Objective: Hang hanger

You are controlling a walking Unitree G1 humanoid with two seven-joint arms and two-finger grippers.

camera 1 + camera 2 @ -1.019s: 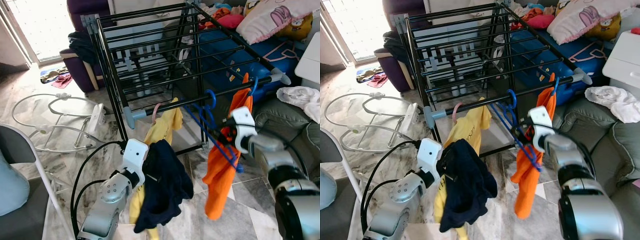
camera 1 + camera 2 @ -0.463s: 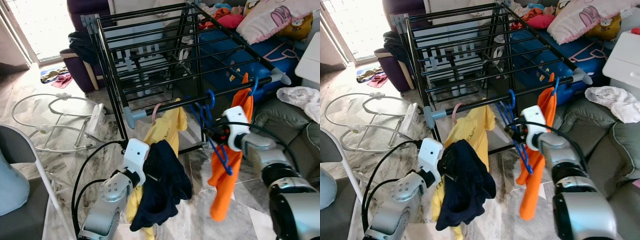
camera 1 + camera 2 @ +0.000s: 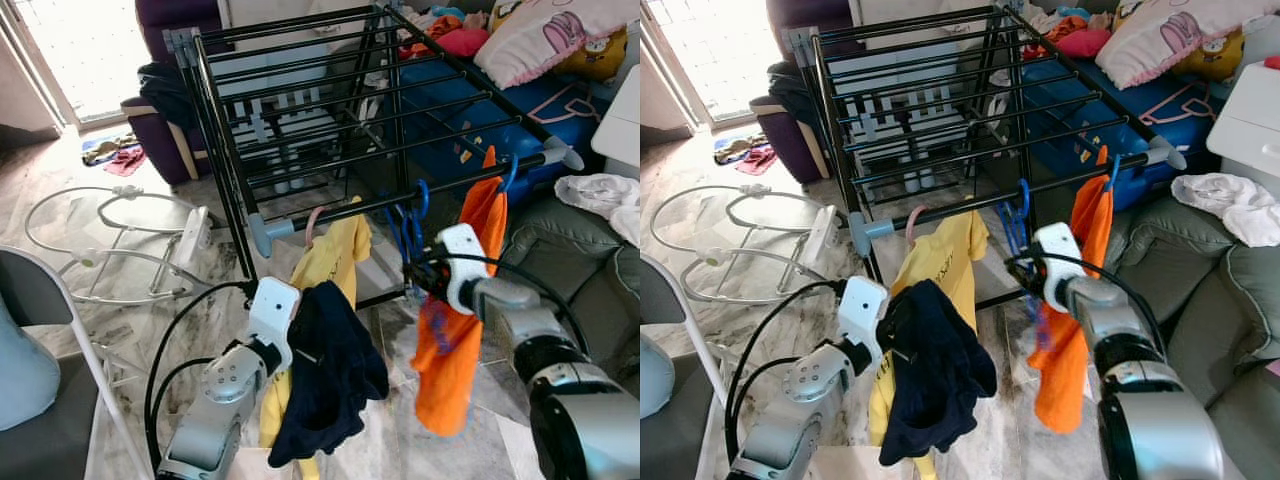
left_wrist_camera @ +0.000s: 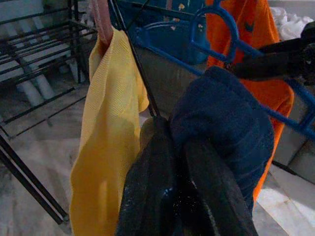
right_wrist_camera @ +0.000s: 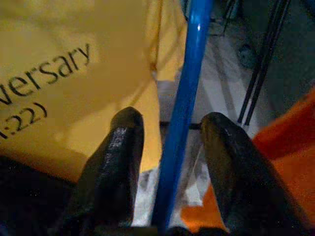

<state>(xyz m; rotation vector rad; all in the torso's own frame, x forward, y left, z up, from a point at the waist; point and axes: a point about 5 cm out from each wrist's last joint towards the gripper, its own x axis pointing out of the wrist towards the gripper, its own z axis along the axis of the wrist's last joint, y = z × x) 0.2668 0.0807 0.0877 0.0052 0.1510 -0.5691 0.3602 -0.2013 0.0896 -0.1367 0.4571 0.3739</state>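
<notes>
A: Where are we standing with the blue hanger point(image 3: 412, 222)?

B: Its hook is sitting over the front rail point(image 3: 400, 202) of the black drying rack point(image 3: 330, 110), between the yellow shirt point(image 3: 330, 262) on its pink hanger and the orange garment point(image 3: 455, 330) further along that rail. Our right gripper point(image 5: 167, 142) is reaching in just below the rail, jaws parted with the blue bar running between them; in the right wrist view neither of the fingers point(image 5: 118, 162) is pressing on it

A: So are we gripping it or not?

B: We are judging it as loose around the bar, not clamped. The hanger looks like thin plastic: light, fairly stiff, a bit springy and smooth, so it is likely to swing or slip if we are nudging it. Taking it on the straight bar near the neck, just under the rail, is giving us the best control

A: And our left gripper point(image 4: 172, 162)?

B: It is waiting in front of the rack, below the rail, jaws closed on a dark navy garment point(image 3: 325, 370) that is drooping soft and limp
</notes>
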